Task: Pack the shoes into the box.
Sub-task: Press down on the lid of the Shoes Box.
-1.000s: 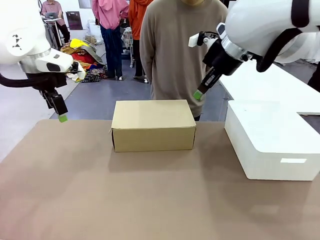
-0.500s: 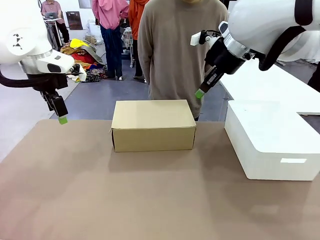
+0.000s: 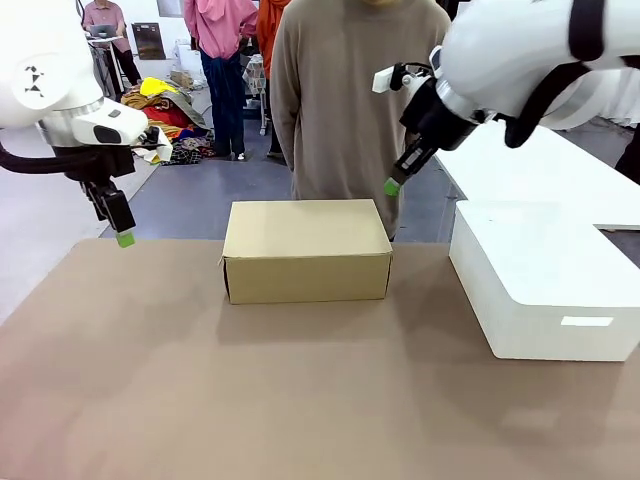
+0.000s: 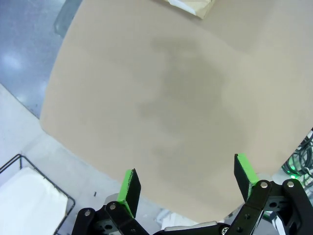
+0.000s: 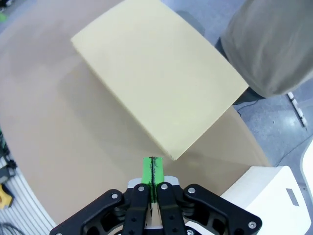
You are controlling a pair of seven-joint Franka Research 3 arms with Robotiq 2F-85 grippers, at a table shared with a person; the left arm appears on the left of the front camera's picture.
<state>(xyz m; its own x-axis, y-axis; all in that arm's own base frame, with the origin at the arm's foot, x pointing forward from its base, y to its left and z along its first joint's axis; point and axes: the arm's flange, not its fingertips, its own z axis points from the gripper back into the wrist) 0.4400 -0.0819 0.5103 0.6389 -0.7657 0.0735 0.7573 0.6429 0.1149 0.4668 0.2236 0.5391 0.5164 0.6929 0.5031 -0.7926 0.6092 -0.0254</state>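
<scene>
The tan cardboard box stands closed on the far middle of the brown table, its lid flat and down. From above, the box lies ahead of my right gripper, whose green pads are pressed together with nothing between them. That right gripper hangs in the air above and just past the box's right near corner. My left gripper hovers over the table's far left corner; its jaws stand wide open and empty. The shoes are out of view.
A large white box sits on the right side of the table. A person in a taupe sweater stands right behind the tan box. The table's left edge drops to the floor.
My right gripper has drifted slightly left near the box's near right corner. The left arm has barely shifted. The person leaned a little to the left.
</scene>
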